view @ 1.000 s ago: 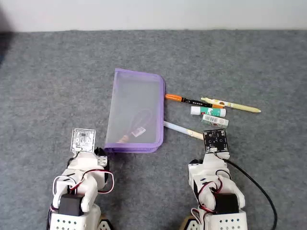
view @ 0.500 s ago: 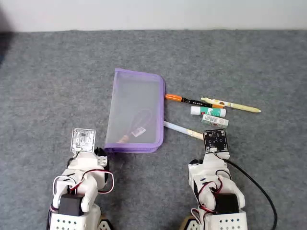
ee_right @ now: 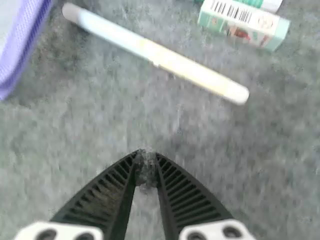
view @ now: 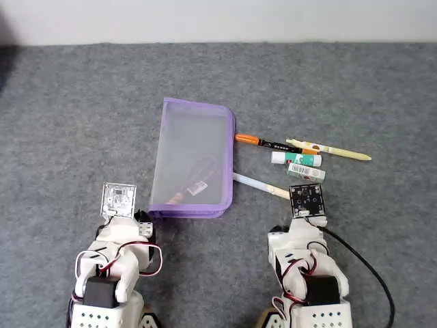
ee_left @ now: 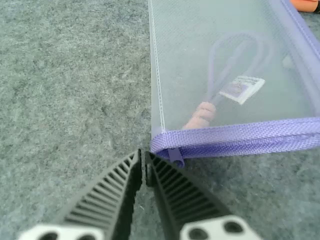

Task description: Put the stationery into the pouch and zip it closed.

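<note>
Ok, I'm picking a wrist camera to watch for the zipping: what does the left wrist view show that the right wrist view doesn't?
Left wrist view: the shut left gripper just short of the zip pull at the corner of the pouch, a looped cord and tag inside it, and a marker tip. Right wrist view: the shut right gripper, a pen and a barcoded box. Shared: the pouch, by its purple edge, and the grey mat.

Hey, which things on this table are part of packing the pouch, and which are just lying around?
For the job: purple pouch, orange-capped pen, yellow pen, white tube, barcoded box, pale blue pen.
Just lying about: black cable, grey mat.
</note>
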{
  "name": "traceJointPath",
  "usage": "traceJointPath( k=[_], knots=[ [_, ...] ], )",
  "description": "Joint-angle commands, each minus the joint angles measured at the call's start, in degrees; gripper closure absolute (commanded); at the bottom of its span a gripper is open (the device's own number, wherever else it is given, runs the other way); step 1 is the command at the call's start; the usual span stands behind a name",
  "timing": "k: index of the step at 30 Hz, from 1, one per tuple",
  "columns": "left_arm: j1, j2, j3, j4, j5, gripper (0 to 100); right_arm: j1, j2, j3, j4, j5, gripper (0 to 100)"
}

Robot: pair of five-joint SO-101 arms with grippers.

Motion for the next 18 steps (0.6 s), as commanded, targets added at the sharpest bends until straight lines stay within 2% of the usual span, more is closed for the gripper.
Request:
traceJointPath(
  k=[1, 7, 10, 18],
  knots=[
    [-0.44, -0.09, -0.57, -1.23, -0.26, 99, 0.22, -0.40, -0.18, -6.55, 0.44, 99.1],
    [-0.44, -0.09, -0.57, -1.23, -0.26, 99, -7.43, 0.57, -7.74, -6.37, -1.58, 99.1],
    [-0.44, -0.09, -0.57, -1.23, -0.26, 99, -10.95, 4.00, -7.74, -9.89, -1.93, 99.1],
    [-0.44, -0.09, -0.57, -1.23, -0.26, 99, -14.02, 25.36, -13.71, -17.10, -2.02, 99.1]
  ],
)
